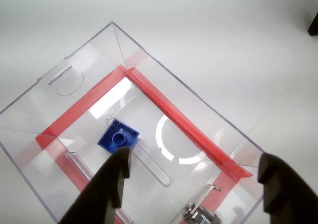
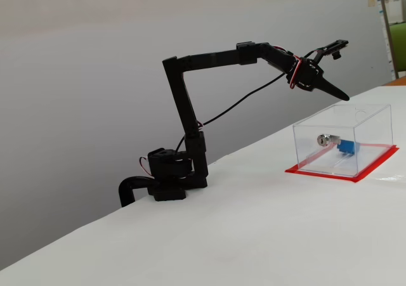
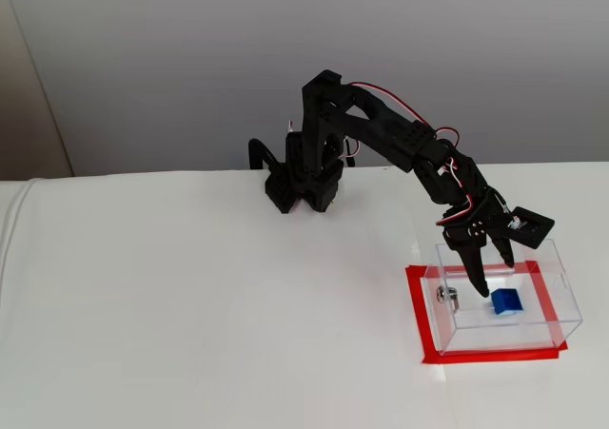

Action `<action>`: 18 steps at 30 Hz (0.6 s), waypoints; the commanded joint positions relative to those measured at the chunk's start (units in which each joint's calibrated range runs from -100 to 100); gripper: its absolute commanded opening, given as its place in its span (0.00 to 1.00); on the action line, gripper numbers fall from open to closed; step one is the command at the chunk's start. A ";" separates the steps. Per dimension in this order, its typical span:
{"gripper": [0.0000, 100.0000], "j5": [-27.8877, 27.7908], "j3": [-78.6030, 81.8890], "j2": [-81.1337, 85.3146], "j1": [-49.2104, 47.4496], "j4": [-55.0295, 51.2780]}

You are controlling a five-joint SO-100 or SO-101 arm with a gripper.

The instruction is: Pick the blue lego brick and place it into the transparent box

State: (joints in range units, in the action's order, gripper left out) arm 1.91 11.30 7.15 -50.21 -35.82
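The blue lego brick [image 1: 118,137] lies on the floor of the transparent box [image 1: 74,65], hollow underside up. Both fixed views show the brick [image 2: 346,146] [image 3: 506,302] inside the box [image 2: 371,118] [image 3: 561,307], which stands on a red tape outline [image 3: 417,315]. A silver lock [image 2: 325,139] sits on one wall. My gripper [image 1: 191,177] hangs open above the box with nothing between its black fingers [image 1: 117,172]. In a fixed view the gripper [image 3: 491,269] points down over the box's left half; in the other, the gripper [image 2: 335,91] is clear of the rim.
The box stands on a white table [image 3: 190,305], near its right end in a fixed view. The arm's base [image 3: 303,186] is clamped at the table's far edge. A dark object [image 1: 313,24] shows at the right edge of the wrist view.
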 commanded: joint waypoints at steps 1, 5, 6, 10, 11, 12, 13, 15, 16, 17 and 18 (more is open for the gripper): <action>0.29 -0.13 -3.43 0.36 0.20 0.14; 0.27 -0.13 -3.25 0.79 0.64 0.14; 0.26 -0.13 -3.25 1.04 0.79 0.14; 0.18 -0.13 -3.25 1.38 2.34 0.14; 0.16 -0.13 -3.25 1.47 2.41 0.14; 0.15 -0.13 -3.34 1.47 2.64 0.14; 0.14 -0.13 -3.34 1.81 3.23 0.14; 0.12 -0.13 -3.16 3.08 3.89 0.05; 0.10 -0.13 -3.07 3.67 4.11 0.05; 0.08 -0.13 -2.80 4.18 4.41 0.05; 0.06 -0.13 -2.26 4.86 5.22 0.05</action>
State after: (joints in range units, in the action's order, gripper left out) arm 1.91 11.30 7.57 -47.33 -35.90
